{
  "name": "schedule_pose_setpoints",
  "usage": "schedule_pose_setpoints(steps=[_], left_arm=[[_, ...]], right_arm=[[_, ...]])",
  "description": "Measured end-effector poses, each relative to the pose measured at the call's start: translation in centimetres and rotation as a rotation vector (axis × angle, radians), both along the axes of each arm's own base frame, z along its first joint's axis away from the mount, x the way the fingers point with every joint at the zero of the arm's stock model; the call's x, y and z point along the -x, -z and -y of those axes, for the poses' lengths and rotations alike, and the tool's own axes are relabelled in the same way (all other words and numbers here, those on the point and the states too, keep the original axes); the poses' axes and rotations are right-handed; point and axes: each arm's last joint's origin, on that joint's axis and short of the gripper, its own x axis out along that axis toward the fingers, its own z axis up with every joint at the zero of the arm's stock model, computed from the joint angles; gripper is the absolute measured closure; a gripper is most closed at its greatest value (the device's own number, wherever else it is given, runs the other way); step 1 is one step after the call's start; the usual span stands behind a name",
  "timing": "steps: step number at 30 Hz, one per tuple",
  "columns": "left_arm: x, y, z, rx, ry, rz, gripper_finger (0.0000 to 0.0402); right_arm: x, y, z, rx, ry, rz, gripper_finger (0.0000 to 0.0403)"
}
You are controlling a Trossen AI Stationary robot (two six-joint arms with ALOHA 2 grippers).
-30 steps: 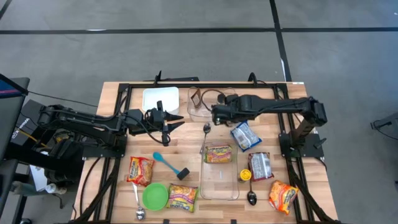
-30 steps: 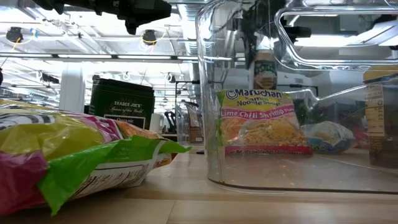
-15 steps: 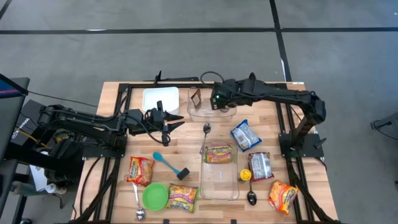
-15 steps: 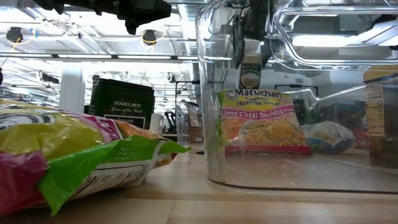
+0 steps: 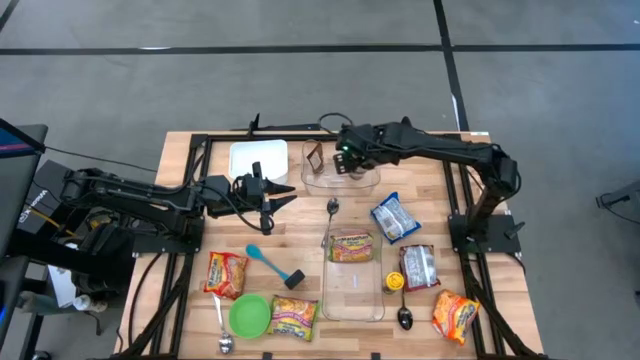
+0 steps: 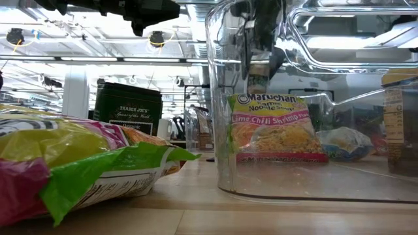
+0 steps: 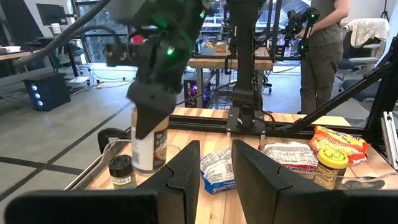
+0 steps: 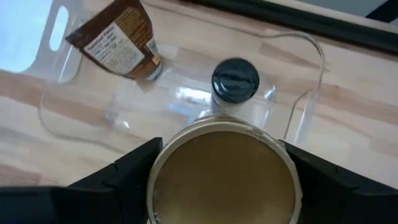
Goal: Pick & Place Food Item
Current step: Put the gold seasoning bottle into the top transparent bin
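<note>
While the jar hangs above its bin, the parts read as follows.

Right end effector [image 5: 347, 160]: upper centre of the high view, over the clear container; its fingers are closed on a jar, one on each flank of the gold lid in the right wrist view.

Jar [image 7: 149, 144]: tan lid, pale label, held upright; in the left wrist view it stands at lower left, its base near or just inside the container's rim. Whether it touches the floor of the container cannot be told.

Clear container [image 8: 297, 121]: handled plastic bin at the table's far edge, upper centre of the high view. It already holds a small black-capped jar [image 8: 235, 79] standing upright and a brown pouch standing upright.

Left end effector [image 5: 270, 199]: left of centre in the high view, waiting over bare wood with its fingers narrowly parted and nothing between them.

Long clear tray [image 5: 352, 290]: lower centre of the high view, with one ramen packet [image 5: 351, 247] at its upper end.

Other items: further packets, spoons, a green bowl [image 5: 249, 315] and a white tray [image 5: 258, 158] lie spread over the table [image 5: 300, 215].

Progress: judged late in one placement; the jar is gripped and carried to the bin. Lowering, release and withdrawal appear to remain.
</note>
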Motion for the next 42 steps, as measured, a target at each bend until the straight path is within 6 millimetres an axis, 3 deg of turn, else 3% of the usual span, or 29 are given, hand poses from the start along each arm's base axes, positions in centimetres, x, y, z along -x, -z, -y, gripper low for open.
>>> schedule_pose_setpoints(steps=[7, 25, 42], left_arm=[[0.0, 0.0, 0.0, 0.0, 0.0, 0.0, 0.0314], [0.0, -0.1, 0.0, 0.001, -0.001, 0.008, 0.0314], [0.0, -0.1, 0.0, 0.0, 0.0, 0.008, 0.0314]], right_arm=[[-0.9, 1.9, 1.5, -0.017, 0.009, -0.042, 0.0121], [-2.4, 5.7, 3.0, -0.129, -0.009, -0.087, 0.0121], [-3.1, 7.3, 3.5, -0.159, 0.003, -0.102, 0.0121]])
